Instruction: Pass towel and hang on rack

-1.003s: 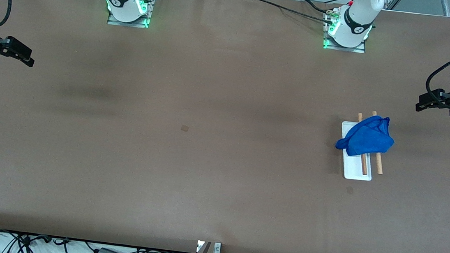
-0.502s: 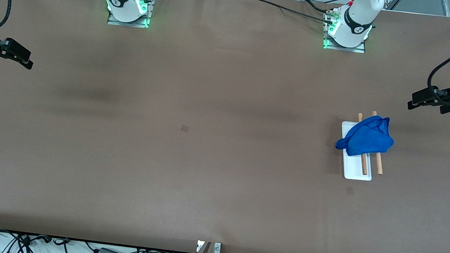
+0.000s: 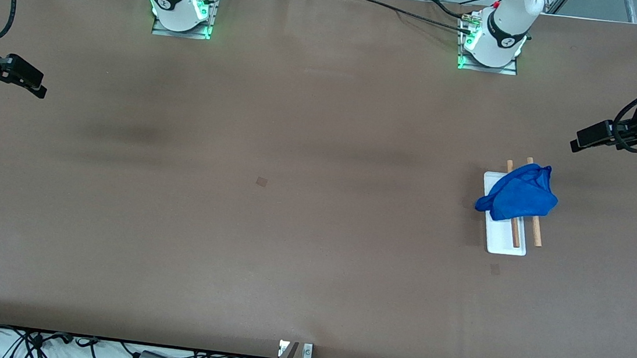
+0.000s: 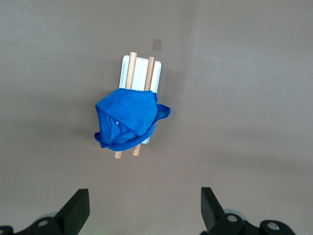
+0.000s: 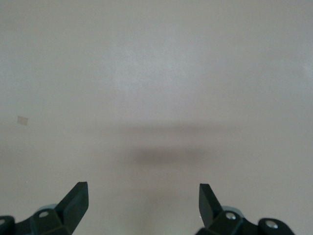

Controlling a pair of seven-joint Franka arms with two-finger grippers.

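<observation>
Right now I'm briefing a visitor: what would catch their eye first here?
The bright blue towel draped over the rack, toward the left arm's end of the brown table. Next, both arms wait high at the table's ends: the left gripper is open over bare table beside the rack, and the right gripper is open too.

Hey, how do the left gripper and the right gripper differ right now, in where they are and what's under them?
The left gripper hangs over the left arm's end of the table, with the rack and the blue towel draped on its rods in its wrist view. The right gripper hangs over the right arm's end, and its wrist view shows only bare tabletop. Both are open, hold nothing and are up off the table.
</observation>
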